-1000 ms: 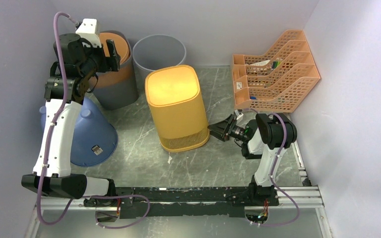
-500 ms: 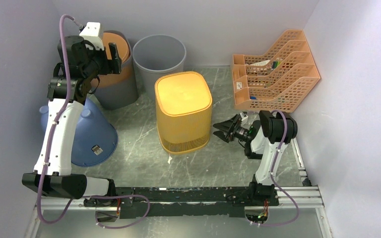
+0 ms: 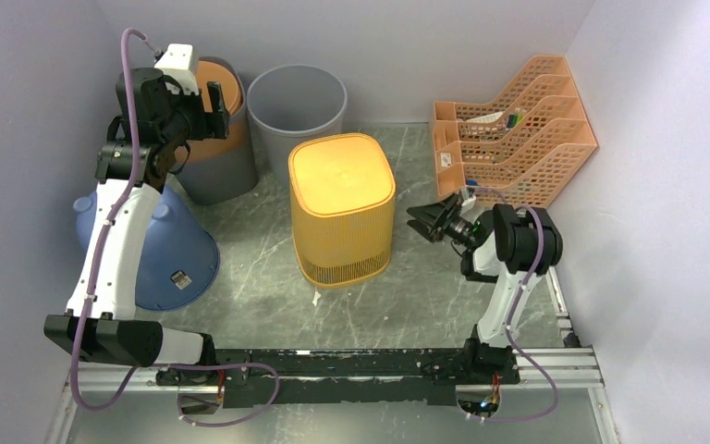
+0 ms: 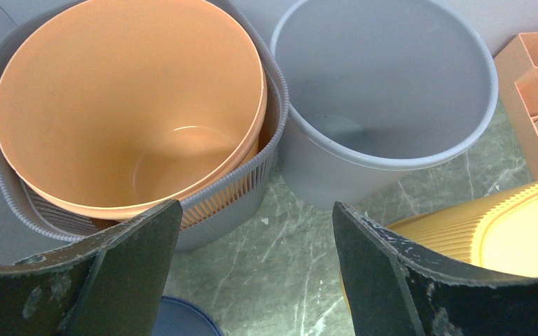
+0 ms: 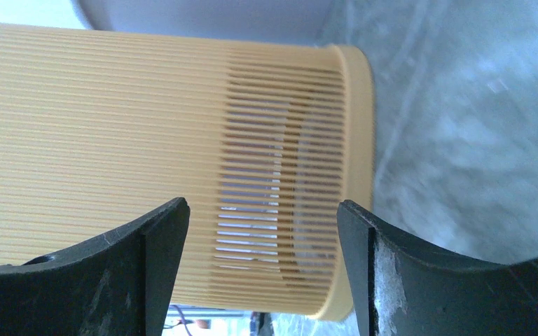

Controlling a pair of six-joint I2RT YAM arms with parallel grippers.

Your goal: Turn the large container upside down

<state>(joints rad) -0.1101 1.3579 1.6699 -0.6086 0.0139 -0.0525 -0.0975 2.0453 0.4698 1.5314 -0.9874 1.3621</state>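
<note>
The large yellow ribbed container (image 3: 343,205) stands upside down in the middle of the table, closed bottom up, slotted rim on the floor. It fills the right wrist view (image 5: 154,140), and its edge shows at the lower right of the left wrist view (image 4: 504,231). My right gripper (image 3: 433,220) is open and empty, a short way right of the container, not touching it. My left gripper (image 3: 211,100) is open and empty, held high over the bins at the back left.
A grey ribbed bin holding an orange bin (image 3: 214,92) and a grey round bin (image 3: 296,102) stand at the back. A blue overturned bin (image 3: 171,250) sits left. An orange file rack (image 3: 508,139) stands at the back right.
</note>
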